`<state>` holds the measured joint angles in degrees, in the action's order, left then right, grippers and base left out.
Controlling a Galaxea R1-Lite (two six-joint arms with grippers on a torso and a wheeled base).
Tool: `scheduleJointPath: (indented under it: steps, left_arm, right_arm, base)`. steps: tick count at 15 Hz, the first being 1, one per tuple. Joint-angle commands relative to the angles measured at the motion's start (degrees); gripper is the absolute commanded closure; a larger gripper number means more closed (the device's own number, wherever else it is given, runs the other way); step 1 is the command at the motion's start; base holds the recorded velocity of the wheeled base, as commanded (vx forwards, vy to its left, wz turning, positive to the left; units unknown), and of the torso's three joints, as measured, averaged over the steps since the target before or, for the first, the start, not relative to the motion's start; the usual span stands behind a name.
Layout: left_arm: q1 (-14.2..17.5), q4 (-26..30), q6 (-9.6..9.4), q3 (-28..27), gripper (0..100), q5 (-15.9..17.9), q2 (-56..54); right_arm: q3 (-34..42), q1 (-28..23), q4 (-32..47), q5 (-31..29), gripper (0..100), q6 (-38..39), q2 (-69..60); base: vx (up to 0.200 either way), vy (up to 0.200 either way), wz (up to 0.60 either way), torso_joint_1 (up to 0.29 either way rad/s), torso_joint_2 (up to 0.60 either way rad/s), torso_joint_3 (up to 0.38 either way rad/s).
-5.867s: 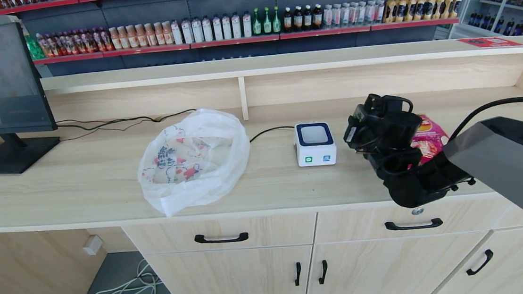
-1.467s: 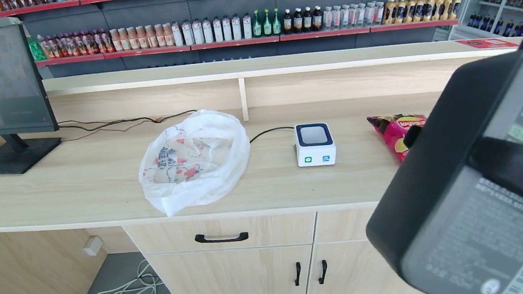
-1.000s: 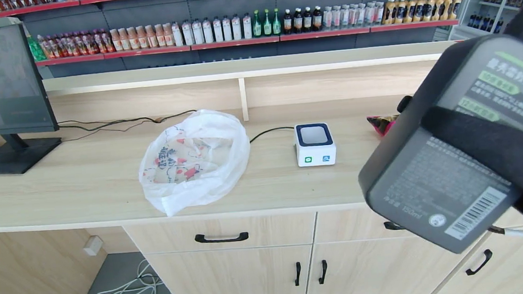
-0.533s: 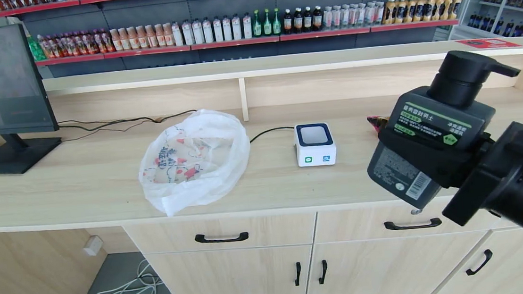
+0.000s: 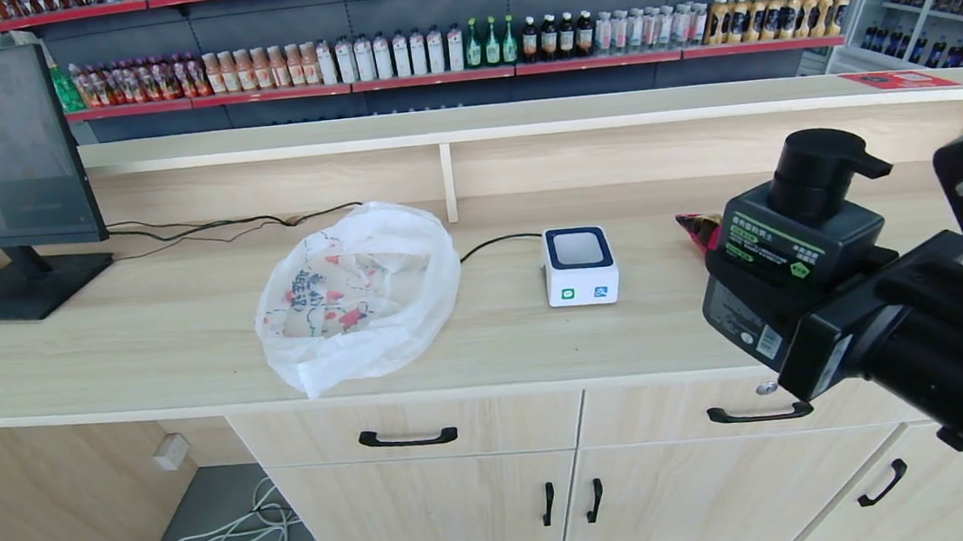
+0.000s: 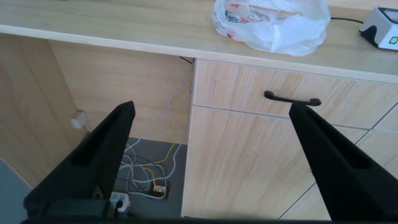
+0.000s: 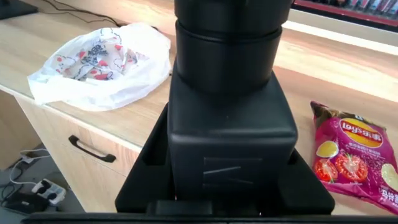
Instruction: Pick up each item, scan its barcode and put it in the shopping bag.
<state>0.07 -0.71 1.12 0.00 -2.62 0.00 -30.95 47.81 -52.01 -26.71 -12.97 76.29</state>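
Bright and even throughout, lit probably from overhead. Faint, soft shadow under the shopping bag (image 5: pixel 357 294) toward 6 o'clock on the counter (image 5: pixel 147 335). Pale glare on the scanner (image 5: pixel 579 249) window. Straight lines bowed at the head view's edges, most near 3 and 9 o'clock. Black bottle (image 7: pixel 230 124) dark and low in detail close to the right wrist lens.

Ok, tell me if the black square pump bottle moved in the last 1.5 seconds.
Yes. Clamped in the right claw, the black pump bottle dropped away from the camera toward the wooden counter, staying right of the white scanner box.
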Motion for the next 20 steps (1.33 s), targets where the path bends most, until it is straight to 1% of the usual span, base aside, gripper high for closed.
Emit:
scheduleJointPath:
  steps: [1,2,4,5,6,7,8,9,10,11,12,13,15,18,20]
  left_arm:
    - [0.01,-0.08,0.02,0.00,0,-0.02,0.00]
    - [0.01,0.00,0.02,0.00,0,-0.02,0.00]
    - [0.01,0.00,0.02,0.00,0,-0.02,0.00]
    - [-0.07,0.00,-0.15,0.00,0,0.07,0.00]
    - [-0.07,0.18,-1.21,0.00,0,0.16,0.00]
    - [-0.07,0.18,-1.65,0.00,0,0.25,0.00]
    - [-0.07,0.18,-1.56,0.00,0,0.25,0.00]
    - [-0.07,0.18,-1.56,0.00,0,0.25,0.00]
    - [-0.07,0.18,-1.56,0.00,0,0.25,0.00]
    - [0.01,0.18,-1.56,0.00,0,0.25,0.00]
    - [0.01,0.18,-1.56,0.00,0,0.25,0.00]
    - [-0.07,0.18,-1.56,0.00,0,0.25,0.00]
    - [0.01,0.18,-1.47,0.00,0,0.25,0.00]
    - [-0.07,0.18,-1.74,0.00,0,0.25,0.00]
    - [0.01,0.27,-1.30,0.00,0,0.25,0.00]
  right_arm:
    - [-1.83,0.00,-0.11,-0.01,100,0.05,3.16]
    - [-1.92,-0.44,-0.11,0.25,100,0.75,3.69]
    - [-1.39,-3.25,-0.03,0.87,100,4.62,5.10]
    - [-1.22,-3.43,0.06,1.48,100,6.82,6.06]
    - [-1.66,-3.60,-0.20,2.45,100,9.72,8.17]
    - [-2.62,-3.95,-0.47,2.72,100,12.18,10.37]
    - [-3.15,-4.48,-0.64,2.72,100,12.80,11.16]
    - [-3.85,-6.59,-2.31,3.24,100,14.55,13.71]
    - [-3.76,-7.12,-3.45,3.77,100,14.90,14.41]
    - [-3.50,-8.52,-5.65,5.97,100,14.64,15.47]
    - [-3.50,-8.52,-5.65,5.97,100,14.64,15.47]
    - [-4.12,-10.55,-6.62,8.69,100,13.85,16.08]
    - [-3.24,-10.81,-6.62,8.78,100,15.08,16.08]
    - [-4.29,-11.95,-6.71,8.78,100,15.70,17.67]
    - [-4.56,-11.95,-6.79,8.78,100,15.78,18.63]
  base:
    - [0.000,0.000,0.00,0.000,0.00,0.000]
    - [0.000,0.000,0.00,0.000,0.00,0.000]
    - [0.000,0.000,0.00,0.000,0.00,0.000]
    - [0.000,0.000,0.00,0.000,0.00,0.000]
    - [0.000,0.000,0.00,0.000,0.00,0.000]
    - [0.000,0.000,0.00,0.000,0.00,0.000]
    - [0.000,0.000,0.00,0.000,0.00,0.000]
    - [0.000,0.000,0.00,0.000,0.00,0.000]
    - [0.000,0.000,0.00,0.000,0.00,0.000]
    - [0.000,0.000,0.00,0.000,0.00,0.000]
    - [0.000,0.000,0.00,0.000,0.00,0.000]
    - [0.000,0.000,0.00,0.000,0.00,0.000]
    - [0.000,0.000,0.00,0.000,0.00,0.000]
    - [0.000,0.000,0.00,0.000,0.00,0.000]
    - [0.000,0.000,0.00,0.000,0.00,0.000]
